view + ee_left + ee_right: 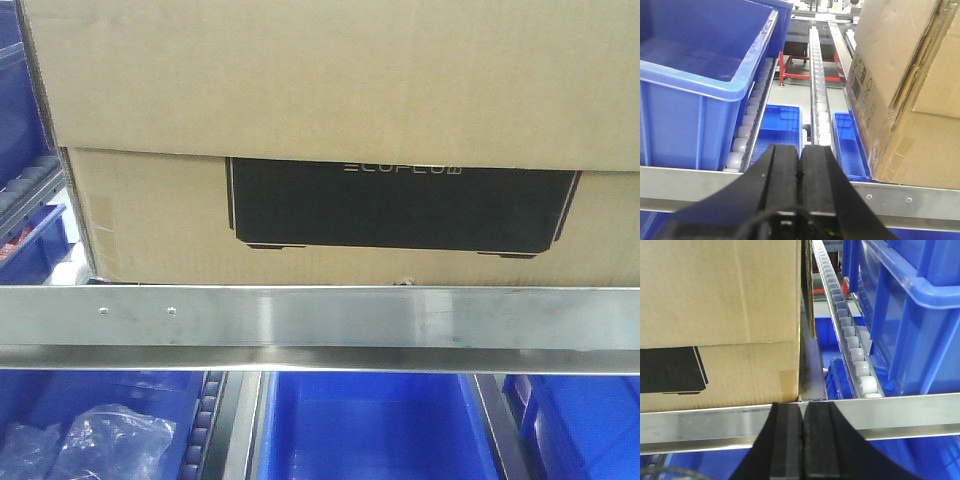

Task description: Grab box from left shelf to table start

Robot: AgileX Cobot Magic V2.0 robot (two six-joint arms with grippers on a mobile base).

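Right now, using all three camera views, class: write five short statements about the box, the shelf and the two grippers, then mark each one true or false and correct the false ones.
1. The box sits on the left shelf. True.
2. The left gripper is gripping the box. False: its jaws are shut on nothing, clear of the box.
3. The box's black panel reads ECOFLOW. True.
4. The right gripper is wide open. False: its jaws are shut together.
5. Red bins stand beside the box. False: blue bins stand there.
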